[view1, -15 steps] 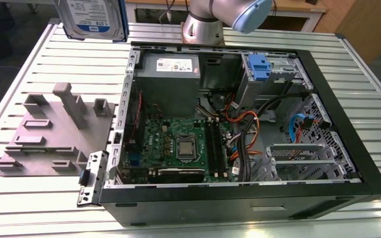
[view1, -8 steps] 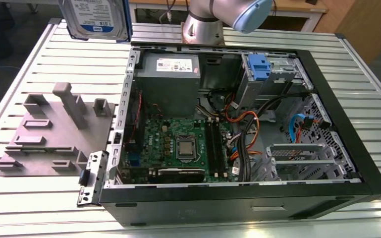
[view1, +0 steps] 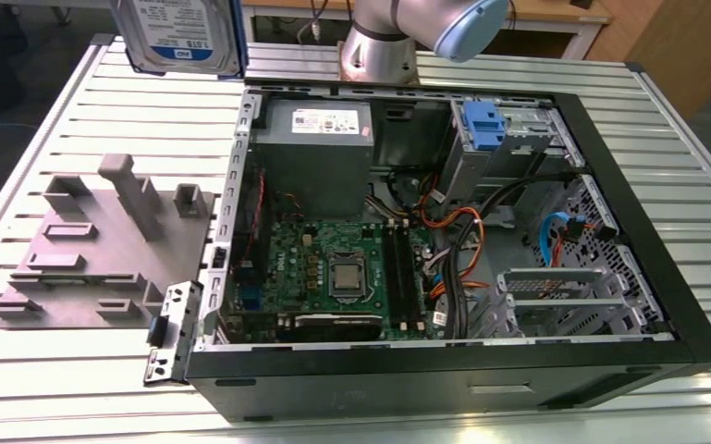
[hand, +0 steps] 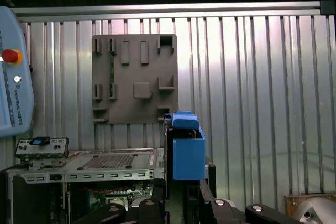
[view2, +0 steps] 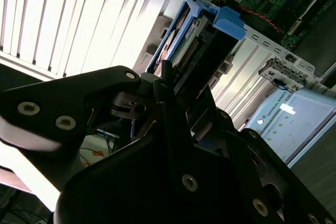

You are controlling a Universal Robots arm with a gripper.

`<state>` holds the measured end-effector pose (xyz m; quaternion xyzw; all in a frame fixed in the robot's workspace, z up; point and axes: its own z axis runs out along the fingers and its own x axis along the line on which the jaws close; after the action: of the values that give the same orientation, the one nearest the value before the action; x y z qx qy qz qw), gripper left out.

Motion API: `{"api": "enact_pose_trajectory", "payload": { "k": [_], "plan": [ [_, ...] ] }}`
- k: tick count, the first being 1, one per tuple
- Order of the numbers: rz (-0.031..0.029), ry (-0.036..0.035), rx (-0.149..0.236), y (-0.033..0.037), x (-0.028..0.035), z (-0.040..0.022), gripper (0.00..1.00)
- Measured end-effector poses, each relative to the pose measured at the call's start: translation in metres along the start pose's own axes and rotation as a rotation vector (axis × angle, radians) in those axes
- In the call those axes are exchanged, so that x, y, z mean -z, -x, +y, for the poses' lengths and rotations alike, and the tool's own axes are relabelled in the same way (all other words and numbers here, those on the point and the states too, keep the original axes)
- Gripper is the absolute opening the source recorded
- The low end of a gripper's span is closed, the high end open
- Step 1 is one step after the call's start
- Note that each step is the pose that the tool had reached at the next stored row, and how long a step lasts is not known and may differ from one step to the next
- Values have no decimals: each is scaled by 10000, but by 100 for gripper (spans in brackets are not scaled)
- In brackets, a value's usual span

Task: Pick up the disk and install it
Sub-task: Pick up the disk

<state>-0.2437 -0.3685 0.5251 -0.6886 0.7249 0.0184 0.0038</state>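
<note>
At the exterior view's left a grey holder plate (view1: pixel 96 250) lies flat. Up behind it the disk (view1: pixel 180 35) hangs on end, label towards us. In the second wrist view the claw (view2: pixel 186 85) is clamped on it, its length running straight out from the fingers. The open computer case (view1: pixel 651 277) sits to the right.

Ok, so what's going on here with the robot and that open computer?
The robot arm's end effector is shut on the disk, a hard drive with blue side rails. It holds the disk in the air over the slatted table, to the exterior view's left of the open computer case. The disk is not yet installed in the case. A grey fixture plate lies on the table beside the case.
</note>
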Motion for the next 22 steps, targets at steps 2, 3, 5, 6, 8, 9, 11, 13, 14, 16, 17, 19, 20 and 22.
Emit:
{"api": "enact_pose_trajectory", "payload": {
  "k": [2,3,5,6,8,9,11,13,14,16,17,19,20,22],
  "plan": [
    [0,0,-1,1,1,-26,35],
    [-1,0,-1,2,1,-48,35],
    [0,0,-2,5,2,-102,35],
    [-1,-1,-2,6,2,-129,35],
    [0,1,-2,10,3,-185,35],
    [1,1,-2,11,4,-214,35],
    [0,1,-2,14,4,-280,35],
    [0,0,-2,17,4,-343,35],
    [0,0,-2,19,5,-373,35],
    [0,0,-2,22,5,-433,35],
    [0,0,-2,24,6,-464,35],
    [0,0,-2,27,6,-520,35],
    [0,1,-3,28,7,-548,35],
    [1,1,-1,31,7,-604,35]
  ]
}}
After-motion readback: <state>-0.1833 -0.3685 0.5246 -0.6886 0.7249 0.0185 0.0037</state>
